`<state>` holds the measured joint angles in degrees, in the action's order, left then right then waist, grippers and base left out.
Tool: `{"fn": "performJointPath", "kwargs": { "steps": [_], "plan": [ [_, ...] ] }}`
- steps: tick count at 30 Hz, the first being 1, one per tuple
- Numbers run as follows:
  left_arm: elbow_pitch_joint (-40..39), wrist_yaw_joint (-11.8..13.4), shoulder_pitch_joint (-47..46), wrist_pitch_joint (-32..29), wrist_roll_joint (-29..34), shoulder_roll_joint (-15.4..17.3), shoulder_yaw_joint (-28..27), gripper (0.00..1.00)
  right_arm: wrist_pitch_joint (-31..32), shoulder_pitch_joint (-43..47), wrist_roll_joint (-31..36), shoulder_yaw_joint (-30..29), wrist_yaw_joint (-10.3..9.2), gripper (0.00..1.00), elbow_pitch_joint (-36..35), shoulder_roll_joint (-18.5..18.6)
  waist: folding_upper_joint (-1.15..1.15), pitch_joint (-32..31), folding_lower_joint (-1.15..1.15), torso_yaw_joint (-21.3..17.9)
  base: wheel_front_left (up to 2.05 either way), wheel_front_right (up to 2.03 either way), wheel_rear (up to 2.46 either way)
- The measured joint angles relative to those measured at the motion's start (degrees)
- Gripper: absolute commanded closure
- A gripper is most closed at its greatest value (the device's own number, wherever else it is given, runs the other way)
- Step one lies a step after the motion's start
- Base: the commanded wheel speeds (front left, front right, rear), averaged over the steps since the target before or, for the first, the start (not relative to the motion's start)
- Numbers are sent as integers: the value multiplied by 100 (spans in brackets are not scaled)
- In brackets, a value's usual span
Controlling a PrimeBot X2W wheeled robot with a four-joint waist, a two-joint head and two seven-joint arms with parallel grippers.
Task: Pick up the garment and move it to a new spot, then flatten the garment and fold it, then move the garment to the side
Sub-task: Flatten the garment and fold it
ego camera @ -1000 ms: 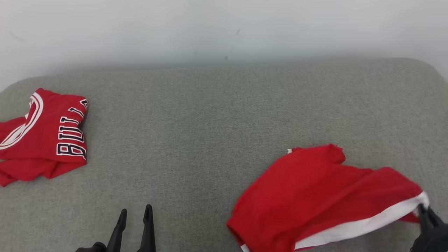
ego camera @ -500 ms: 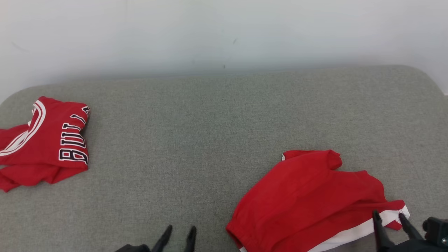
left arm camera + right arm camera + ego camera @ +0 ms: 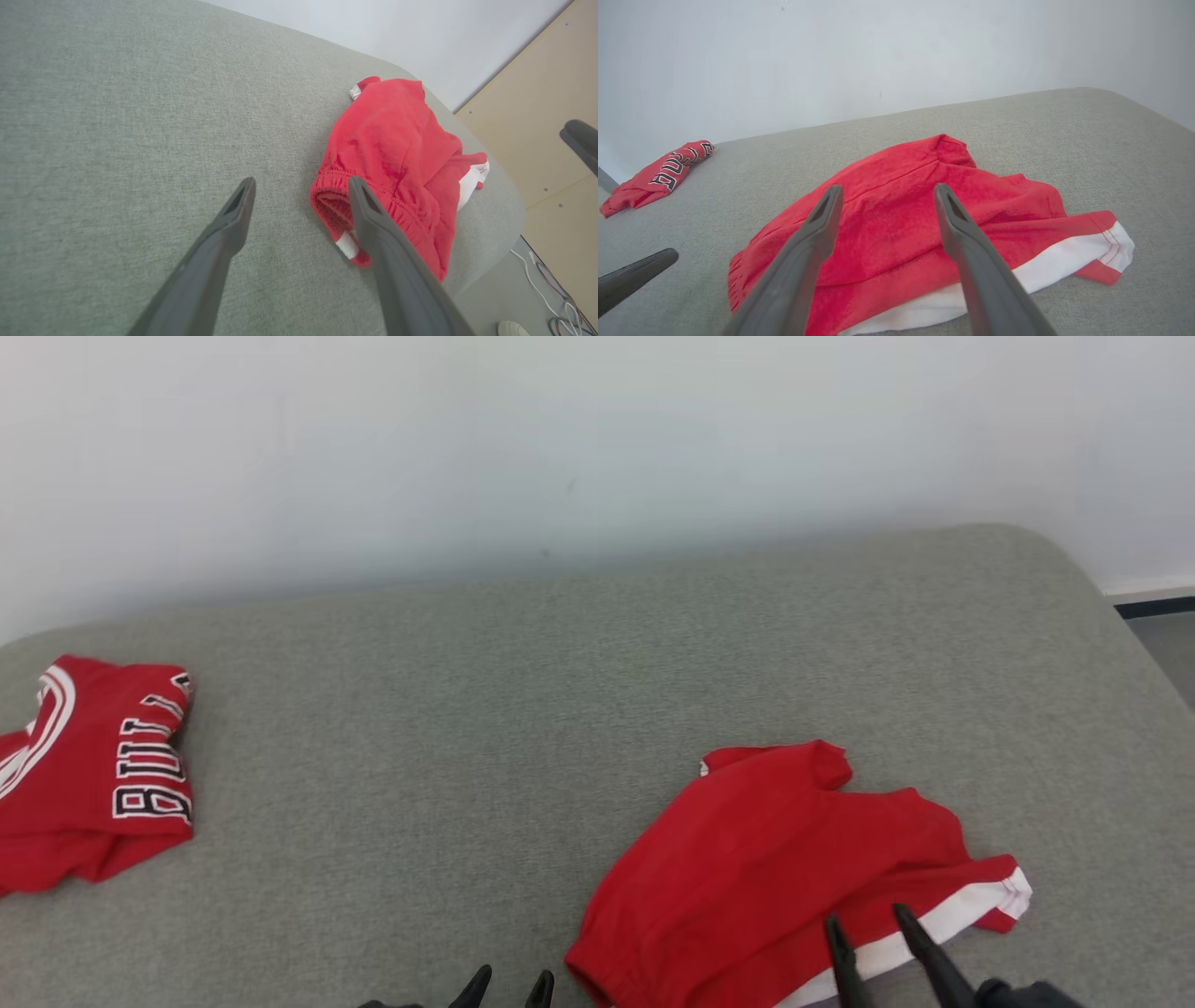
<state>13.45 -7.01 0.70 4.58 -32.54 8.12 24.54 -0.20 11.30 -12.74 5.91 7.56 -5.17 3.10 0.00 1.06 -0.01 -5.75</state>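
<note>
The crumpled red shorts with a white hem band point(image 3: 775, 859), lower right in the head view, are soft matt cloth, gathered and ribbed at the waistband. The broad grey cushion point(image 3: 523, 709) is coarse woven fabric. The red lettered jersey point(image 3: 93, 784) at far left is matt cloth. The fingers point(image 3: 219, 242) of the left gripper point(image 3: 301, 182) and right gripper point(image 3: 887, 186) look like smooth, matt dark plastic. The white wall point(image 3: 560, 429) is smooth and matt.

A folded red jersey point(image 3: 75, 784) lies on the grey cushion point(image 3: 467, 709) by a white wall point(image 3: 560, 429).

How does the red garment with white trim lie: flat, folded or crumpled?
Crumpled: the red white-trimmed garment lies bunched in uneven overlapping layers.
</note>
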Motion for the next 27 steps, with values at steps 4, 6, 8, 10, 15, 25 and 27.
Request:
{"fn": "performJointPath", "kwargs": {
  "steps": [4,6,8,10,15,25,27],
  "plan": [
    [113,45,5,51,-16,-32,24,0,-394,99,119,389,0,0,102,104,0,-49,0,-191,0,0,0],
    [192,47,-10,12,-16,-49,64,0,-461,101,120,480,0,0,197,125,0,-63,0,-287,0,0,0],
    [299,55,-51,-87,-29,-78,93,0,-490,96,119,535,0,0,270,132,0,-72,0,-379,0,0,0],
    [389,55,-124,-192,-119,-129,105,0,-516,60,118,564,0,0,316,136,0,-74,0,-463,0,0,0],
    [613,47,-255,-628,-666,-287,66,0,-556,-34,113,587,0,0,400,165,0,-42,0,-646,0,0,0],
    [676,35,-604,-962,-1367,-413,-32,0,-637,-164,97,604,0,0,499,155,0,128,1,-850,0,0,0],
    [726,11,-713,-932,-1376,-413,-11,100,-645,-181,96,611,0,0,515,149,0,148,1,-863,0,0,0]
  ]
}}
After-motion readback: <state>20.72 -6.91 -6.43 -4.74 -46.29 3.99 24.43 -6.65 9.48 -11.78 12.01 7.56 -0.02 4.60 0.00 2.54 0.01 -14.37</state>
